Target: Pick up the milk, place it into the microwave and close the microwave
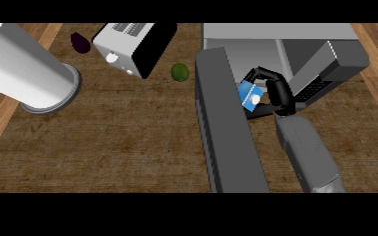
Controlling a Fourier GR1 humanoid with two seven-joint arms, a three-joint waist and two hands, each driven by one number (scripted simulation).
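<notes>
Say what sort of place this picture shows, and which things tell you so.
Probably a kitchen: a wooden counter carries a microwave with its door open and a toaster, and the right hand holds a blue milk carton at the microwave's opening.

One milk carton [249,95], one microwave [280,31], one toaster [122,42], one green fruit [180,72], one dark purple vegetable [80,42].

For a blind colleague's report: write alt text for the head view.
The robot's black right hand holds a blue and white milk carton at the opening of a grey microwave, whose dark door stands open. A green round fruit and a white toaster sit on the wooden counter.
</notes>
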